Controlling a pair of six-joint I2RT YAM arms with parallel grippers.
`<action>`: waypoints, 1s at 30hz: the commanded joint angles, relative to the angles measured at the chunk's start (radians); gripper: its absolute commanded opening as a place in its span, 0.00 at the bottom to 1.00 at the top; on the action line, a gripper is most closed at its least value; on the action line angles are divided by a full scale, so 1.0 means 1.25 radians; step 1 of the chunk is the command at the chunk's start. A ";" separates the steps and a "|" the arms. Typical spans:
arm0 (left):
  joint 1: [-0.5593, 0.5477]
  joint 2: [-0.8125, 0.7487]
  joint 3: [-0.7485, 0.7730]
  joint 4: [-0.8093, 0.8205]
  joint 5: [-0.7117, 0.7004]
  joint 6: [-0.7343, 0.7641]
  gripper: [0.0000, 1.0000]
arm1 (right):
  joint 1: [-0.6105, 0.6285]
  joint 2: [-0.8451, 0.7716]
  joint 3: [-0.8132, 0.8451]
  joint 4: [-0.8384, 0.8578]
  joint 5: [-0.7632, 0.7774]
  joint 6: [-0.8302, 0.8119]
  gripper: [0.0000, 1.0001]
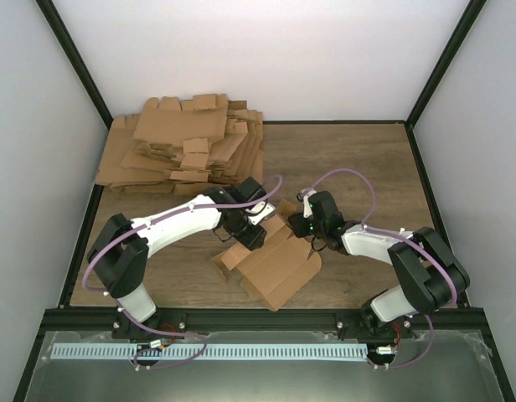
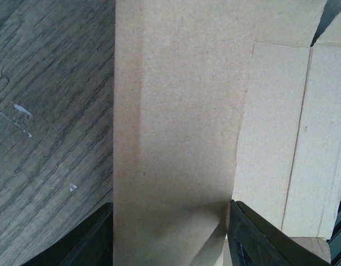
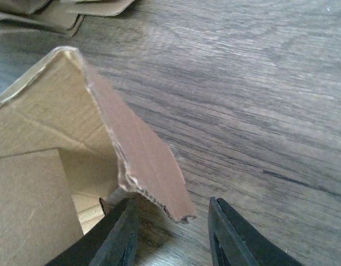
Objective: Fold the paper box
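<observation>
Brown corrugated cardboard is filling the scene: the paper box (image 1: 279, 268), a single half-opened blank with creased flaps, is lying on the dark wood-grain table (image 1: 367, 167), and a heap of flat brown cardboard blanks (image 1: 187, 142) is sitting well apart from the box, beyond its far left side. The overhead view is showing the left gripper (image 1: 251, 237) sitting over the box's far left edge and the right gripper (image 1: 311, 243) at its right edge, but the arms are hiding the jaws there. The left wrist camera is supplying that: both black fingers (image 2: 93, 244) are standing at opposite edges of a raised box panel, not yet clamping it. The right wrist camera is showing a lifted box flap with a ragged corrugated edge, its corner dipping between jaws that are standing apart, a gap showing beside the flap.
</observation>
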 commanded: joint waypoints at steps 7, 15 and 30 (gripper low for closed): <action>-0.002 0.005 0.025 -0.010 -0.006 0.010 0.54 | 0.004 0.042 0.063 0.021 0.081 -0.024 0.41; -0.003 0.009 0.032 -0.014 -0.019 0.005 0.54 | 0.011 0.040 0.041 0.063 0.029 -0.041 0.09; 0.001 0.014 0.040 0.002 -0.028 -0.028 0.51 | 0.068 -0.088 0.013 -0.101 0.096 0.037 0.01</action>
